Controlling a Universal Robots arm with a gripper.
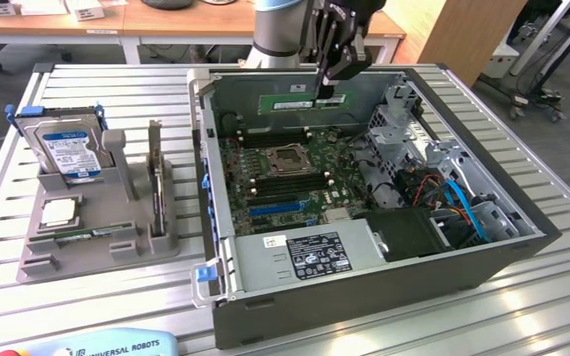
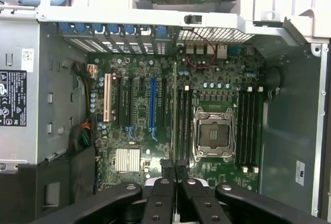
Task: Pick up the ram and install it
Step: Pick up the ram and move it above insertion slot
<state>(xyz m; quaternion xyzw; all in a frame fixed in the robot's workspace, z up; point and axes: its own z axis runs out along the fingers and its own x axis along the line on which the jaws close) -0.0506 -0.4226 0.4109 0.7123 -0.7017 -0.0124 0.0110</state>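
Observation:
The ram, a long green stick with a white label, hangs level above the open computer case. My gripper is shut on it near its end toward the exterior view's right. In the wrist view the ram appears edge-on as a thin strip between my two black fingertips, over the motherboard. It lines up beside the black memory slots next to the CPU socket. The stick is clear of the board, not seated.
More memory slots lie on the socket's other side, and a blue slot sits nearby. The power supply fills the case's near end. On the exterior view's left, a grey fixture holds a hard drive and a CPU chip.

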